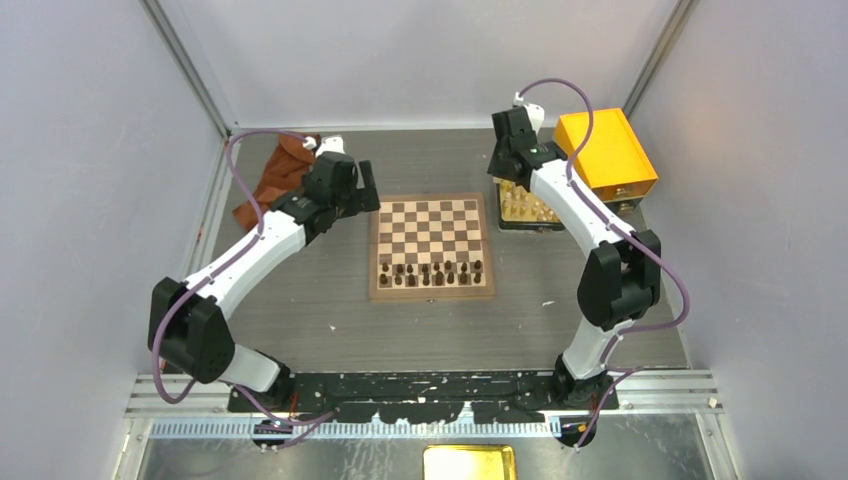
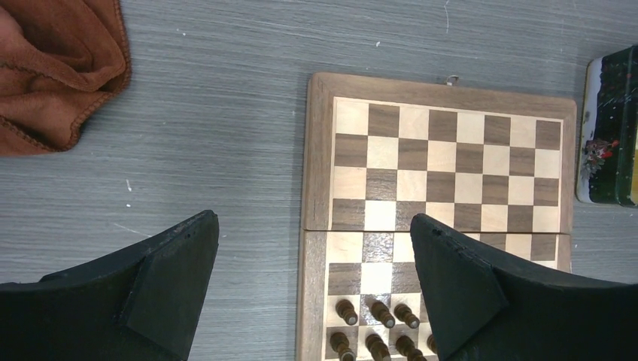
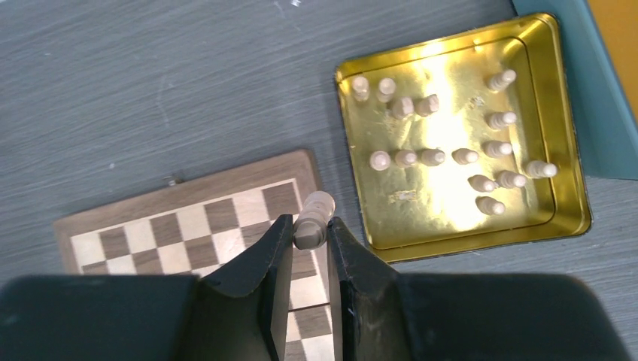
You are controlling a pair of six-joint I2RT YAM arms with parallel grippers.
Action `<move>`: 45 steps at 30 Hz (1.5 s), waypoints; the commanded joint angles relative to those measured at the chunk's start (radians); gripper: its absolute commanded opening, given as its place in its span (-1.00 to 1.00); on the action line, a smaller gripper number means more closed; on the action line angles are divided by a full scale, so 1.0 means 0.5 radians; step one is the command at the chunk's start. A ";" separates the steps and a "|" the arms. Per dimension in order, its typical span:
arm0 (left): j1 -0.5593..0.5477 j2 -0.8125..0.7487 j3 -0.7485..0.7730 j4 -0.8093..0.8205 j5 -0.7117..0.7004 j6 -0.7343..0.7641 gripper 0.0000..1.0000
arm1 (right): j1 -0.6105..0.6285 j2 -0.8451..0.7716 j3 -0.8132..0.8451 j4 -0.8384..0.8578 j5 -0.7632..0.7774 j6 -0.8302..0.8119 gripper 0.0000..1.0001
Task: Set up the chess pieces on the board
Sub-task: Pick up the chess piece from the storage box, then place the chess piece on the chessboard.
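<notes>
Right wrist, 15 pieces (image 3: 432, 156) in tray (image 3: 444, 214)

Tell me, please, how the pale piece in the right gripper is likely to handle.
The pale piece looks like small turned wood, so probably light and stiff. Its round, narrow body, pinched in the right gripper, could slip or twist. Set on the board, it would likely tip if nudged.

The board (image 1: 432, 225), wooden with light and dark squares and a plain brown border, lies flat in the middle of the worktop (image 1: 330, 320). Most pale cream chess pieces (image 3: 432, 156) are in the golden tray (image 3: 572, 188) just right of it. One pale piece (image 3: 312, 220) is pinched in the right hand (image 3: 310, 229), near the board's far right corner.
</notes>
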 commanded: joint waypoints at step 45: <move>0.043 -0.263 -0.106 0.103 -0.122 0.042 0.99 | 0.391 0.642 1.034 -0.372 0.144 -0.066 -0.98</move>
